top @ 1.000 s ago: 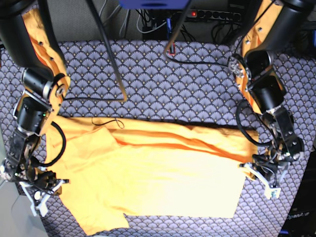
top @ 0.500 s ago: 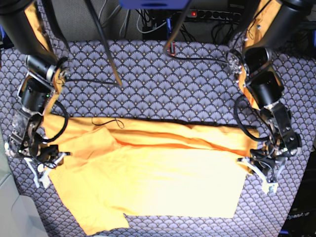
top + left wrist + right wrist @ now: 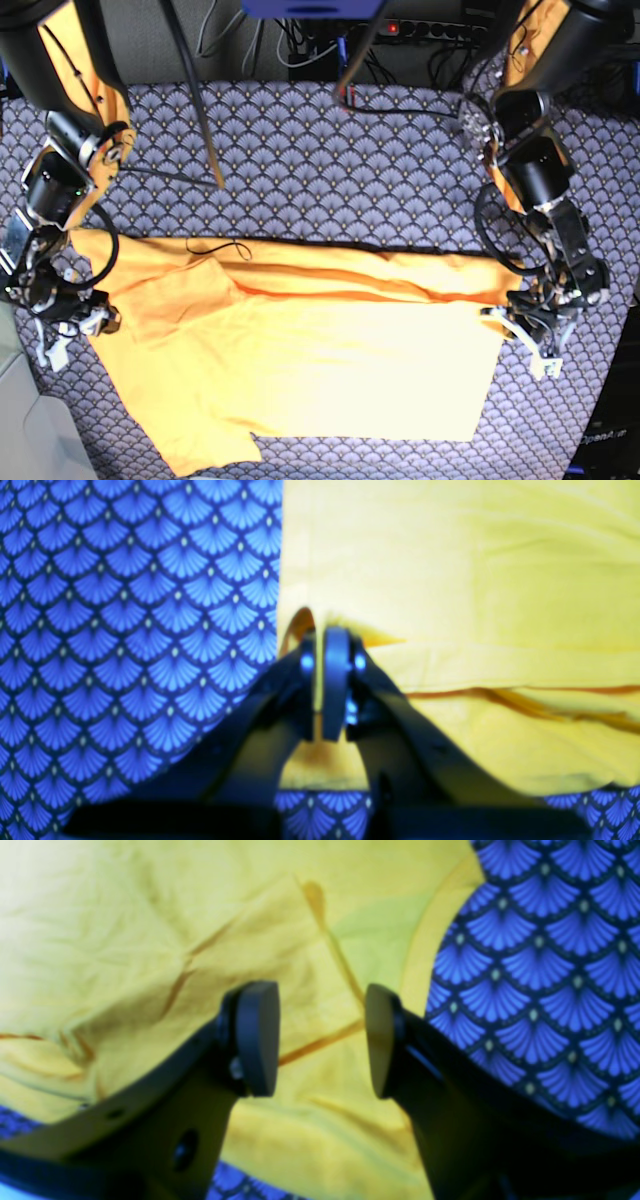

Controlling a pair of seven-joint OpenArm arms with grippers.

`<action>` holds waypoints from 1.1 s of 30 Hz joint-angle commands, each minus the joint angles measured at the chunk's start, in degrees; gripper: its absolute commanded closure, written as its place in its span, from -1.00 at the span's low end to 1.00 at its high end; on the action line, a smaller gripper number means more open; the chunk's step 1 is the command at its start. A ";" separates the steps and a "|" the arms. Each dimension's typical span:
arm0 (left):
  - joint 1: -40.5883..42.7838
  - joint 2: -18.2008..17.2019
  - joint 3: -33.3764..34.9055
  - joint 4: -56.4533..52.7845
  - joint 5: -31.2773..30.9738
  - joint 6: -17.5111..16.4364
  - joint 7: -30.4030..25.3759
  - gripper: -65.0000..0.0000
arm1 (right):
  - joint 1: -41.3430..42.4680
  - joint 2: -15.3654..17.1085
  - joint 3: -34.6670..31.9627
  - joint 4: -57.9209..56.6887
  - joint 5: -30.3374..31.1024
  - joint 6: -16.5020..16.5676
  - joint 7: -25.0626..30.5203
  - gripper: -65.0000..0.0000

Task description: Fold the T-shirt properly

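Observation:
The orange-yellow T-shirt (image 3: 320,360) lies spread on the table with its far long side folded over toward me. My left gripper (image 3: 530,337) is at the shirt's right edge in the base view. In the left wrist view that gripper (image 3: 332,680) is shut on a pinch of the T-shirt (image 3: 450,555) at its edge. My right gripper (image 3: 62,325) is at the shirt's left end. In the right wrist view it (image 3: 320,1040) stands open just above the T-shirt (image 3: 125,915), with nothing between its fingers (image 3: 257,1037).
A blue-grey scallop-patterned cloth (image 3: 330,170) covers the table. A thin black cord loop (image 3: 220,247) lies on the shirt's upper left. Black rods (image 3: 195,100) and cables (image 3: 400,115) cross the back, under a power strip (image 3: 430,28).
My right gripper moved toward the back along the shirt's left end, opened and let go of the fabric. My left gripper stayed shut on the edge and shifted slightly back.

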 commanded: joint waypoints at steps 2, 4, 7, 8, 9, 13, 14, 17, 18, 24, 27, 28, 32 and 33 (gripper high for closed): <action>-1.57 -0.69 0.02 1.14 -0.95 -0.08 -1.68 1.00 | 1.77 0.34 -0.13 0.82 3.53 0.14 -1.87 0.10; -1.39 -0.69 0.28 1.14 -0.95 -0.08 -2.03 1.00 | 0.72 0.34 -0.13 0.91 5.20 0.14 -2.84 0.10; -1.39 -0.69 0.11 1.22 -1.30 -0.16 -1.68 1.00 | -1.04 0.08 -0.13 0.91 7.66 0.14 -2.75 0.10; -1.39 -0.69 0.02 1.22 -1.30 -0.16 -1.68 1.00 | -1.39 0.08 -0.04 0.91 7.93 0.14 -2.57 0.10; -1.39 -0.78 0.02 1.05 -1.39 -0.16 -1.86 1.00 | -1.57 -0.01 -0.04 0.91 8.02 0.14 -2.57 0.10; -0.78 -0.78 0.02 0.87 -1.39 -0.25 -2.03 1.00 | -1.74 -0.53 -0.04 0.91 8.02 0.14 -1.43 0.10; -0.25 -0.78 0.02 0.87 -1.39 -0.34 -2.03 1.00 | -1.74 -0.71 -0.04 0.91 8.02 0.14 -1.34 0.10; 0.46 -0.78 0.37 0.87 -1.39 -0.43 -2.12 1.00 | -1.65 -0.80 -0.04 0.91 8.02 0.14 -1.34 0.10; 0.46 -0.78 0.37 0.87 -1.39 -0.43 -2.12 1.00 | -1.65 -0.80 -0.04 0.91 8.02 0.14 -1.52 0.10; 0.54 -0.78 0.28 0.96 -1.12 -0.34 -2.12 1.00 | -3.33 -1.41 2.42 0.91 8.02 0.14 -1.43 0.10; 0.54 -0.78 0.11 0.96 -1.04 -0.34 -2.12 1.00 | -5.00 -1.59 3.21 0.91 8.02 0.14 -1.25 0.10; 0.72 -0.78 0.02 0.96 -1.04 -0.34 -2.12 1.00 | -5.35 -1.59 3.13 0.91 8.02 0.14 -1.08 0.10; 1.77 -0.69 0.11 0.96 -1.48 -0.25 -2.12 1.00 | -5.96 -1.59 2.95 0.91 7.93 0.14 -0.11 0.10; 1.86 -0.69 0.11 0.96 -1.48 -0.25 -2.12 1.00 | -5.79 -1.59 2.95 0.91 7.84 0.14 -0.02 0.10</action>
